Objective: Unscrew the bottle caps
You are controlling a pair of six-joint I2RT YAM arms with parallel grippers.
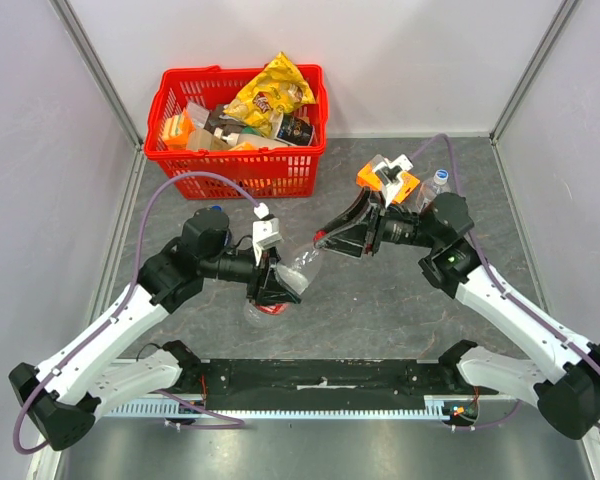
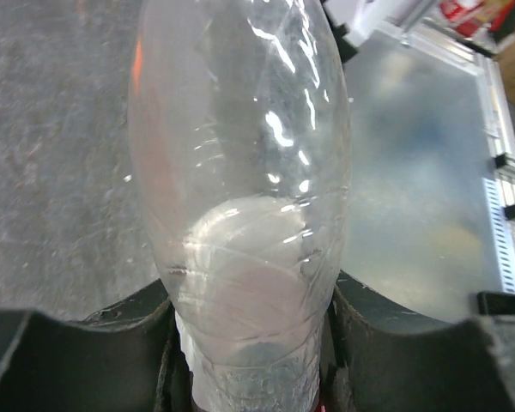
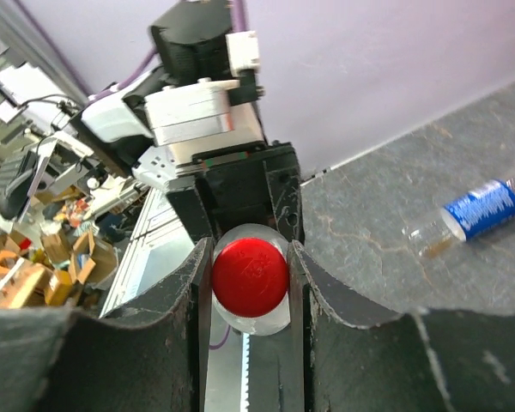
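Both clamped: left gripper [image 1: 276, 286] on the clear bottle [image 2: 240, 172], right gripper [image 1: 329, 240] on its red cap [image 3: 250, 275], over open table [image 1: 380, 310], basket [image 1: 240, 176] well apart at far edge.

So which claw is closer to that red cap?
Right. The right claw is shut around the red cap itself; the left claw grips the same clear bottle further down its body, away from the cap.
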